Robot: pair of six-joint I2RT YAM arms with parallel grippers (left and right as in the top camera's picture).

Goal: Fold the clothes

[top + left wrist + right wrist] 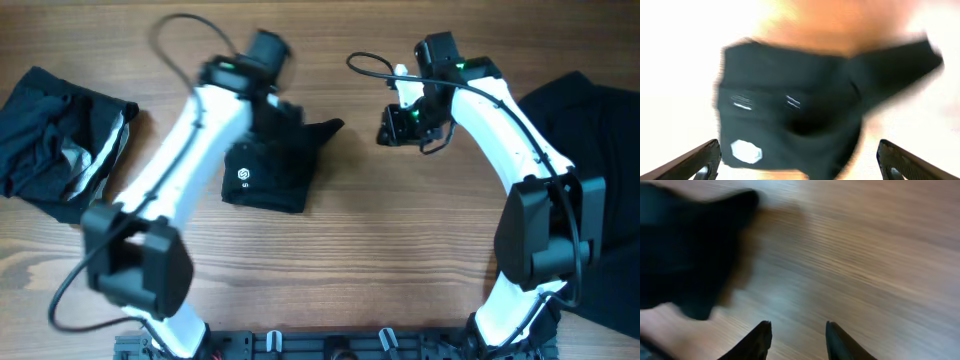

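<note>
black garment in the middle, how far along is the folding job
Done: the logo garment lies folded at centre, one flap poking out. In hand: nothing; the left gripper and right gripper are both open and empty. To do: the crumpled pile on the left and the dark cloth at the right edge look unfolded.

The surface [400, 230] is matt wood with fine straight grain, the folded garment [268, 175] is soft matt black cloth with a white printed logo, the crumpled garment [55, 140] shows greyer, faintly shiny lining, and the left arm [190, 150] and right arm [505, 125] have smooth glossy white plastic shells.
</note>
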